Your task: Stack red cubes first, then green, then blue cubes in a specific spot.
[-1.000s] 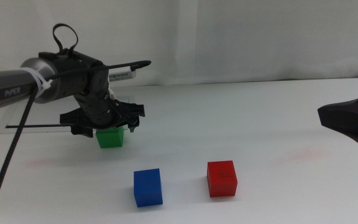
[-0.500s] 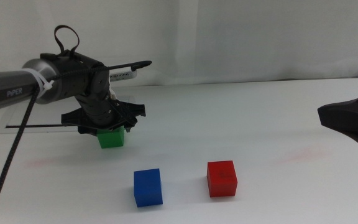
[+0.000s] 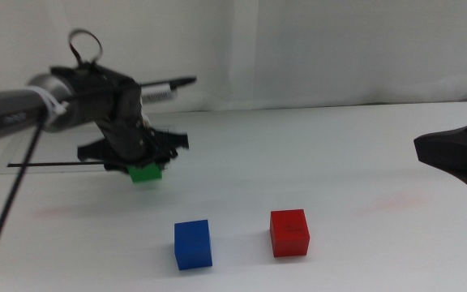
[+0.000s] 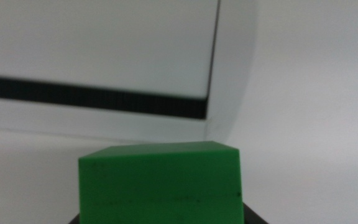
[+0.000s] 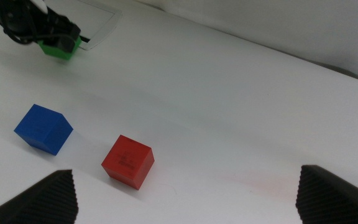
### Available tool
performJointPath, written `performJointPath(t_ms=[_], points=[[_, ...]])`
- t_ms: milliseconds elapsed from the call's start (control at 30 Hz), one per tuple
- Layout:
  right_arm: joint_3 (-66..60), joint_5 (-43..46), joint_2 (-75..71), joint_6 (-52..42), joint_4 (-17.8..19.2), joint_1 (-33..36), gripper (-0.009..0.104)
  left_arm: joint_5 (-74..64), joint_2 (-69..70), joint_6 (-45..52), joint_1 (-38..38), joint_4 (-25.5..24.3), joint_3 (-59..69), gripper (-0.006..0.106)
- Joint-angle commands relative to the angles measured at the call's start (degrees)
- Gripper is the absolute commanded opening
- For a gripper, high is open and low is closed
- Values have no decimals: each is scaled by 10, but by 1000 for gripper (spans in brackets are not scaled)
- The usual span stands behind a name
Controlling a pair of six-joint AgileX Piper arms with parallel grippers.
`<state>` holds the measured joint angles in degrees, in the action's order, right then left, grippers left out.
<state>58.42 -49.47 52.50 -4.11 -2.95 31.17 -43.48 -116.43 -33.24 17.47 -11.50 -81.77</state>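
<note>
The left gripper (image 3: 140, 162) is at the far left of the table (image 3: 339, 162), its jaws clamped on the green cube (image 3: 145, 173). The cube is tilted and appears lifted clear of the surface. In the left wrist view the green cube (image 4: 160, 183) fills the lower frame between the jaws. Behind it lies a flat clear sheet with a dark edge (image 4: 104, 99).

The blue cube (image 3: 193, 243) and the red cube (image 3: 289, 233) rest on the table near the front, side by side but apart, blue to the left of red. Both stand well apart from the green cube.

The right gripper (image 5: 185, 199) waits at the right edge, jaws spread wide, holding nothing.
</note>
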Motion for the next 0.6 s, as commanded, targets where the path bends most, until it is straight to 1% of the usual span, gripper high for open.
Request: performJointPath(t_ms=[0, 133, 233, 400, 567], points=[[-3, 8, -3, -4, 3, -3, 94, -11, 39, -6, 10, 0, -11, -3], [-3, 8, -3, -4, 3, -3, 94, -70, 91, -9, 43, -1, -19, -3], [-3, 8, -3, -4, 3, -3, 94, -107, 123, -35, 84, -6, -19, -3], [-3, 7, -3, -4, 3, -3, 94, -140, 156, -128, 182, -50, -20, -3], [-3, 1, -3, -8, 3, -3, 94, -134, 158, -221, 288, -77, -20, -3]])
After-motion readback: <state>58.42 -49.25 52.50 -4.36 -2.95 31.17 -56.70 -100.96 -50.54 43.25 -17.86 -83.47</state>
